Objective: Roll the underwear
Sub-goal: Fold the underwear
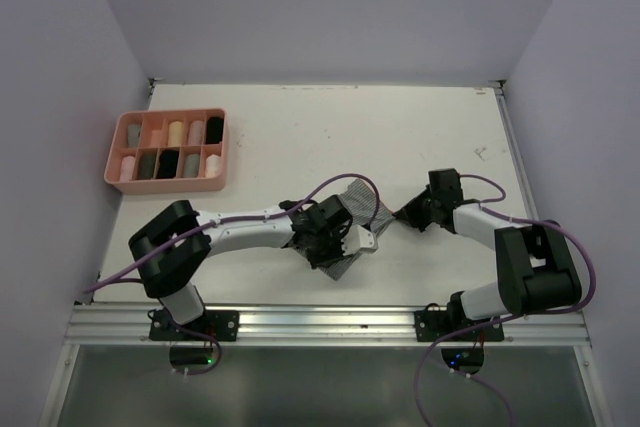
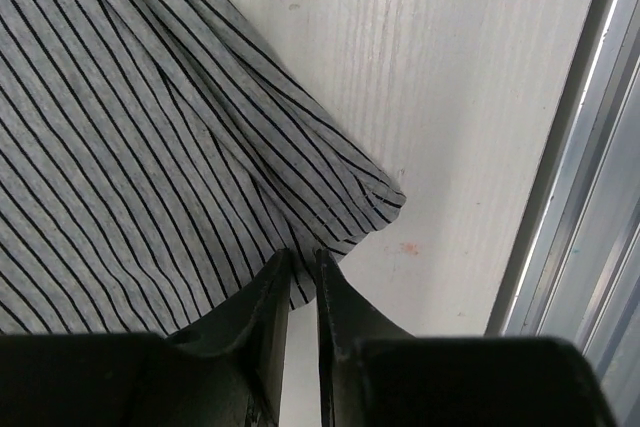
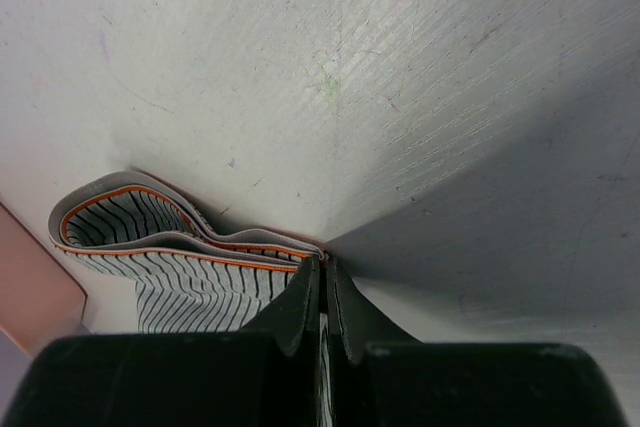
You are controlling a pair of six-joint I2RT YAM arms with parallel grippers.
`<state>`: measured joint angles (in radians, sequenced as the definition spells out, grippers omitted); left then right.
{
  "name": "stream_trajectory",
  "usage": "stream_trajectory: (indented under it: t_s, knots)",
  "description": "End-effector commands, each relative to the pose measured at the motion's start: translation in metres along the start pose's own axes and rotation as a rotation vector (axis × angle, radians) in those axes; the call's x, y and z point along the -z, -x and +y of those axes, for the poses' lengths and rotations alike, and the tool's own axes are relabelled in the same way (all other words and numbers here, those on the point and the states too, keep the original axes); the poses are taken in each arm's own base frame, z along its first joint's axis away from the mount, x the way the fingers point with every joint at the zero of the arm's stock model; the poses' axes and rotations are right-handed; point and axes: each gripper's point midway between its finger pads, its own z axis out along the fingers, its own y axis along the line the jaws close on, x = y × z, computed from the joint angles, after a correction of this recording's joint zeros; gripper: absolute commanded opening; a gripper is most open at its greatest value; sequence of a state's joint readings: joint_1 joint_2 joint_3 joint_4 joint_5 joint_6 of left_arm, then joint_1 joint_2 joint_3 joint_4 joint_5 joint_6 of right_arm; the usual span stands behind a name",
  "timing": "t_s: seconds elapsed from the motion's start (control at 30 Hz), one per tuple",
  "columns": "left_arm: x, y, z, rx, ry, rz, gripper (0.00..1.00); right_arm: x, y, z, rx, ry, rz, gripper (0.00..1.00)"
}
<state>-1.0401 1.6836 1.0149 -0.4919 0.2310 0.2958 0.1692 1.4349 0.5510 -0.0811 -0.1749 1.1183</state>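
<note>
A grey striped underwear point(image 1: 365, 205) lies on the white table between my two arms. My left gripper point(image 1: 335, 242) sits over its near part. In the left wrist view the jaws point(image 2: 303, 252) stand a narrow gap apart at the hem of the underwear point(image 2: 150, 147), and bare table shows between them. My right gripper point(image 1: 403, 213) is at the garment's right corner. In the right wrist view it point(image 3: 322, 260) is shut on the orange-trimmed waistband of the underwear point(image 3: 180, 277), which bunches in folds to the left of the tips.
A pink compartment tray point(image 1: 165, 184) with several rolled garments stands at the back left. An aluminium rail point(image 1: 320, 322) point(image 2: 580, 197) runs along the table's near edge, close to the left gripper. Lilac walls close in the back and both sides.
</note>
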Motion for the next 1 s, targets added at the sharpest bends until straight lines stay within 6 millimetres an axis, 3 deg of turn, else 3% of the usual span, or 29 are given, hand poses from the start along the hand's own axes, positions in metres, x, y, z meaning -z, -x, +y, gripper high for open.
stream_trajectory:
  t_s: [0.0, 0.13, 0.2, 0.5, 0.8, 0.97]
  knots:
    - [-0.001, 0.002, -0.005, -0.005, -0.038, -0.008, 0.2, -0.002, -0.003, -0.022, -0.007, -0.078, -0.004, 0.0]
    - [-0.001, 0.003, -0.006, -0.004, -0.046, -0.014, 0.17, -0.002, -0.003, -0.021, -0.005, -0.075, -0.004, 0.0]
    - [0.0, 0.004, -0.005, -0.002, -0.043, -0.02, 0.0, -0.002, -0.003, -0.021, -0.006, -0.075, -0.004, 0.0]
    - [0.015, 0.014, 0.003, -0.003, -0.012, -0.049, 0.0, -0.003, -0.005, -0.024, -0.001, -0.079, 0.004, 0.0]
    - [0.05, 0.057, 0.0, -0.019, -0.031, -0.144, 0.0, -0.001, -0.006, -0.024, 0.003, -0.076, 0.007, 0.0]
    - [0.054, 0.068, -0.014, -0.026, -0.091, -0.165, 0.0, 0.0, -0.007, -0.024, 0.005, -0.074, 0.008, 0.0]
